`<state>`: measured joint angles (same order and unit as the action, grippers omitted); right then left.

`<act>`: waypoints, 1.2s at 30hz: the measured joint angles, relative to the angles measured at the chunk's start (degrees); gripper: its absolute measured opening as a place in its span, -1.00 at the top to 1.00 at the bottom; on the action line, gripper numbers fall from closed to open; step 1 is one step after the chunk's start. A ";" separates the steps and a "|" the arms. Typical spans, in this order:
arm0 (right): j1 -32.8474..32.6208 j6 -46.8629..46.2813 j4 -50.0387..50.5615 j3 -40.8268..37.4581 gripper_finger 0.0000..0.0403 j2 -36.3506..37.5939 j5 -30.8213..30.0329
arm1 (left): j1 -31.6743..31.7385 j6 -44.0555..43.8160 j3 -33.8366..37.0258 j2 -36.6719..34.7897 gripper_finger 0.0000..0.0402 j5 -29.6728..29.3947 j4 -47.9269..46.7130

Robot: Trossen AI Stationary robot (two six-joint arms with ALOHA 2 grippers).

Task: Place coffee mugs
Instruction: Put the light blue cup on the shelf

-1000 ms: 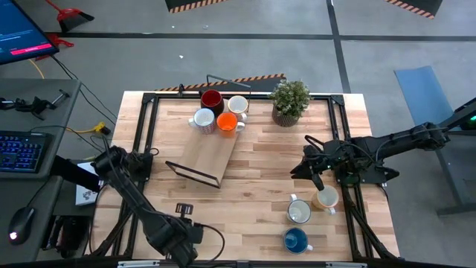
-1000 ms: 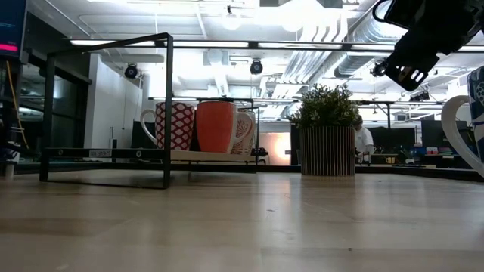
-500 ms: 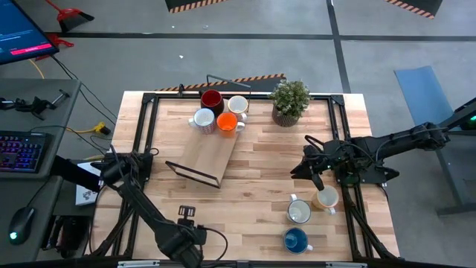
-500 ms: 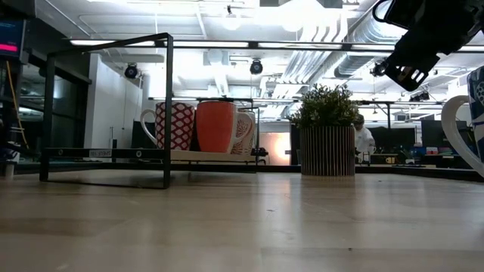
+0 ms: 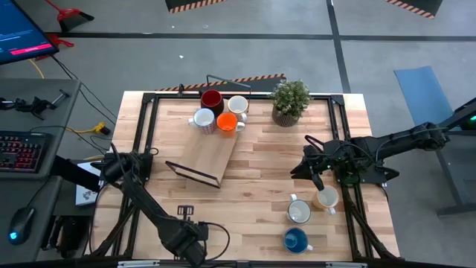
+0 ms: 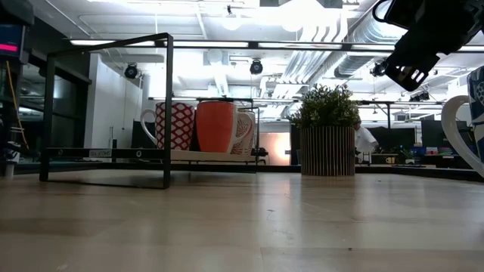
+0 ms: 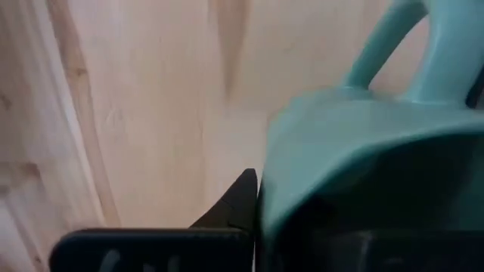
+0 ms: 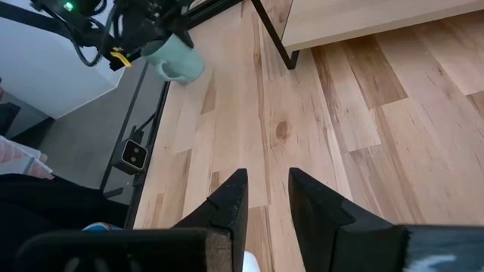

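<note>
High view shows left gripper [image 5: 186, 237] at the table's [image 5: 253, 179] near edge. Right wrist view finds it clamped on a teal mug [image 8: 174, 59] low over the wood; cannot tell whether the mug touches. Right gripper [image 8: 266, 198] hovers empty, fingers a little apart, near tan mug [image 5: 325, 198], white mug [image 5: 299, 213] and blue mug [image 5: 295, 240]. On the board [image 5: 210, 152] at the far side: red mug [image 5: 212, 99], cream mug [image 5: 238, 105], orange mug [image 5: 227, 122], patterned mug [image 5: 203, 119]. Plant [image 5: 289, 100] just beside them.

Robotics lab: open industrial hall, exposed ceiling ducts [image 6: 333, 45], hazard-striped floor tape [image 5: 195, 5], monitor [image 5: 22, 33].
</note>
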<state>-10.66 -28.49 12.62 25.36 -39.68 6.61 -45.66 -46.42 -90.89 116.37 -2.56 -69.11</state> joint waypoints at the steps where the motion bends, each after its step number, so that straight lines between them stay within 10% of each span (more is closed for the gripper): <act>1: 0.00 0.00 0.00 0.00 0.61 0.00 0.00 | 0.23 -0.57 -0.01 -0.02 0.93 0.22 0.01; 21: 0.00 -0.17 0.00 0.00 0.61 0.01 -1.29 | 15.77 11.38 -3.41 -3.23 0.96 -17.26 8.88; 36: 0.00 -1.62 0.00 0.02 0.61 -0.02 -2.13 | 31.32 35.25 -12.88 -3.94 0.96 -15.49 7.17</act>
<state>-10.66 -30.11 12.62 25.39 -39.70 4.49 -14.34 -11.16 -103.77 112.44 -18.05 -61.94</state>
